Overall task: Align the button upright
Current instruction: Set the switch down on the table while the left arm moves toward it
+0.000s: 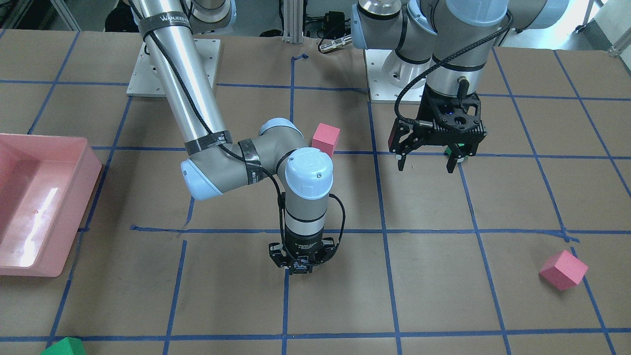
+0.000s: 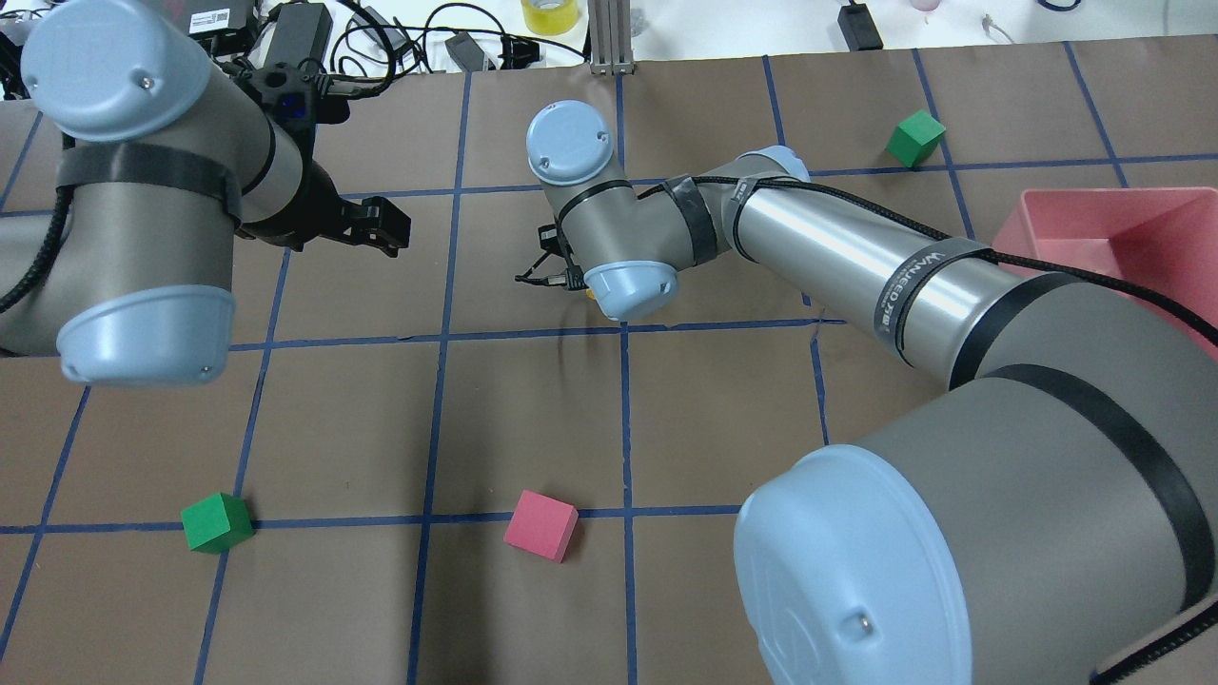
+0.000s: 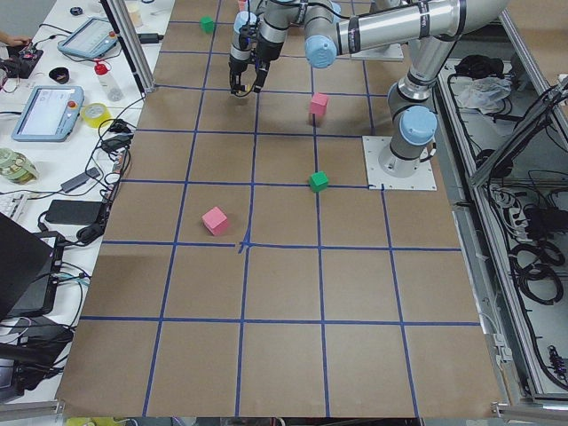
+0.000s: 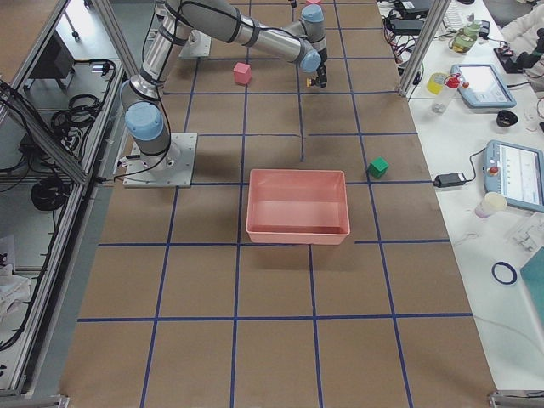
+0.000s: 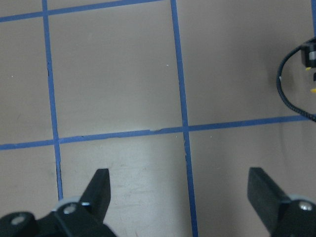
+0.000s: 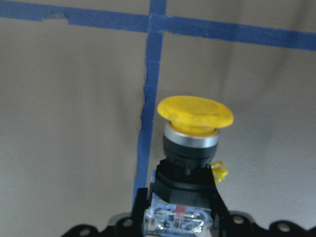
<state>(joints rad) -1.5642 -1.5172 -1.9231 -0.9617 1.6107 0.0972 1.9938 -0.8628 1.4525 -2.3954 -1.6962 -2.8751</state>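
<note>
While your right arm (image 1: 305, 197) points straight down, the right gripper (image 1: 299, 270) clamps the button (image 6: 190, 153), long axis up the wrist view, yellow cap (image 6: 195, 113) topmost.

The button (image 6: 195, 131) sits in the right claw (image 1: 300, 266) at the middle of the counter (image 2: 533, 409). The bin (image 2: 1113, 224) lies rightmost, a far cube (image 2: 915, 137) beyond it, a left cube (image 2: 217, 522) and middle cube (image 2: 540, 525) nearer the robot.
</note>
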